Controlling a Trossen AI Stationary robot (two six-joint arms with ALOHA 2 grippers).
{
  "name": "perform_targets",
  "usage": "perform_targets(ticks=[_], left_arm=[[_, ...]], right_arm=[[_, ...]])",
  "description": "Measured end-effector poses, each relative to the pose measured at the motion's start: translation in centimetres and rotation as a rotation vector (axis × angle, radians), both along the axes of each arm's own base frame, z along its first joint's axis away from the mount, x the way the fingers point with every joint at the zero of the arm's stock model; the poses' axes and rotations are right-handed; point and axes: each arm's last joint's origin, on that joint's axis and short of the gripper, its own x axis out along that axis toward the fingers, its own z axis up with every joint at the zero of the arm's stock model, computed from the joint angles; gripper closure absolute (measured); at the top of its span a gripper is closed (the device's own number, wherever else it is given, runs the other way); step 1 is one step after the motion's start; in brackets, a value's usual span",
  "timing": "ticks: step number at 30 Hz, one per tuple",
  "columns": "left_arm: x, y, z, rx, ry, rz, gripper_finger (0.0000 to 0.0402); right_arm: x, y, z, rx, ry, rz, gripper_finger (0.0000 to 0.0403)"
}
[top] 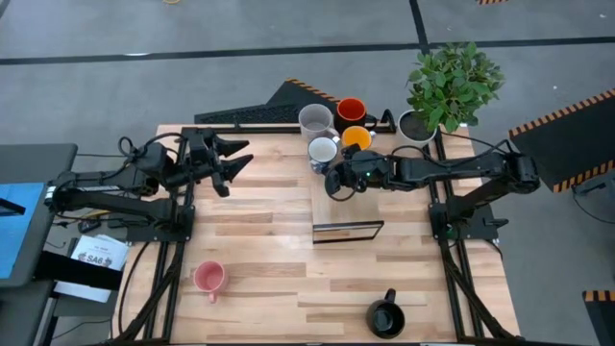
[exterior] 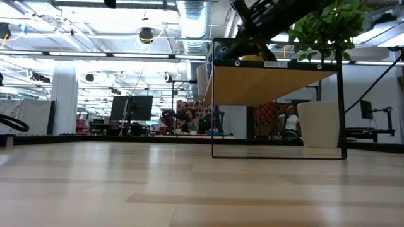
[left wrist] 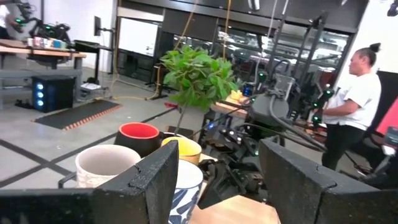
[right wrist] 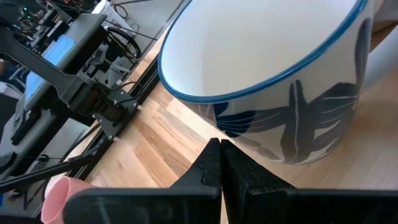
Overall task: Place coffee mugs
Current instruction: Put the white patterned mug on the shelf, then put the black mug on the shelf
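A grey floor [top: 192, 38] with dark lines and striped hazard mats [top: 567, 111] surrounds the wooden bench [top: 259, 240], while at upper left of the low view ceiling lights [exterior: 76, 53] and ducts [exterior: 192, 16] hang over distant desks.

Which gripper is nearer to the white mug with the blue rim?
The right gripper, shut, sits just beside the white mug with the blue rim. The left gripper, open, is farther away across the table.
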Motion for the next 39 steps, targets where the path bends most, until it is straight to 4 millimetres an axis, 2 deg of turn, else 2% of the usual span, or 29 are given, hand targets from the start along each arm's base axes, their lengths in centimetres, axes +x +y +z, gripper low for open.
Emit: perform_targets(ticks=[4,9,13,19,22,25,31,39], left_arm=[[0.0,0.0,0.0,-0.001,-0.001,0.007,0.0195],[0.0,0.0,0.0,-0.001,-0.001,0.006,0.0195],[0.0,0.0,0.0,-0.001,-0.001,0.005,0.0195],[0.0,0.0,0.0,-0.013,-0.003,0.000,0.0195],[0.0,0.0,0.0,-0.012,-0.004,-0.017,0.0195],[0.0,0.0,0.0,0.000,0.001,-0.015,0.0195],[0.0,0.0,0.0,0.003,0.002,-0.014,0.0195],[0.0,0.0,0.0,0.003,0.003,-0.014,0.0195]], right_arm=[[0.0,0.1,0.0,0.006,0.000,0.021,0.0384],[-0.9,1.3,1.4,-0.034,-0.014,0.219,0.0384],[-3.5,2.2,4.3,-0.141,-0.070,0.323,0.0383],[-8.8,3.3,9.2,-0.408,-0.219,0.426,0.0382],[-10.8,3.6,10.6,-0.472,-0.285,0.433,0.0380],[-12.0,3.6,11.3,-0.494,-0.316,0.400,0.0380],[-12.5,3.6,11.6,-0.519,-0.322,0.394,0.0379],[-11.5,3.4,11.1,-0.514,-0.293,0.393,0.0379]])
